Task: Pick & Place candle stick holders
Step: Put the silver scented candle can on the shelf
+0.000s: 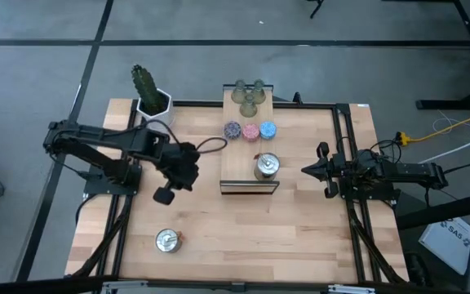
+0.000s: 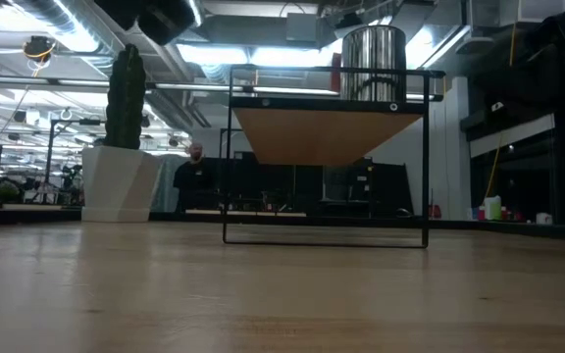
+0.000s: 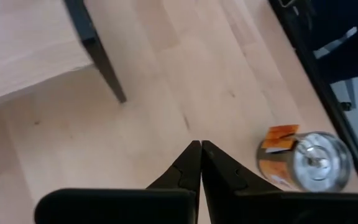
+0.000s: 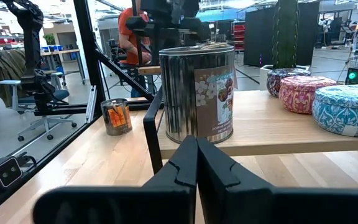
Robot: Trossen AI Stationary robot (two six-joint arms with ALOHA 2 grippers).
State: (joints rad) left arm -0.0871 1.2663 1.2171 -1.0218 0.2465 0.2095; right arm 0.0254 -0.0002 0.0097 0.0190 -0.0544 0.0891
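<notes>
One shiny silver holder [image 1: 266,166] stands on the raised wooden board [image 1: 239,167], at its near end; it also shows in the low view [image 2: 373,61] and the right wrist view [image 4: 197,93]. The purple [image 1: 232,131], pink [image 1: 250,131] and blue [image 1: 268,129] low holders stand in a row behind it, the three olive-green bells [image 1: 249,95] at the far end. A second silver holder [image 1: 167,240] stands on the table near the front left, also seen in the left wrist view [image 3: 314,160]. My left gripper [image 1: 164,196] is shut and empty above the table. My right gripper [image 1: 307,171] is shut and empty, right of the board.
A cactus in a white pot [image 1: 148,94] stands at the table's far left corner. The board rests on a black metal frame [image 2: 327,230]. A black cable [image 1: 210,145] loops near the left arm. A person [image 4: 131,37] stands beyond the table.
</notes>
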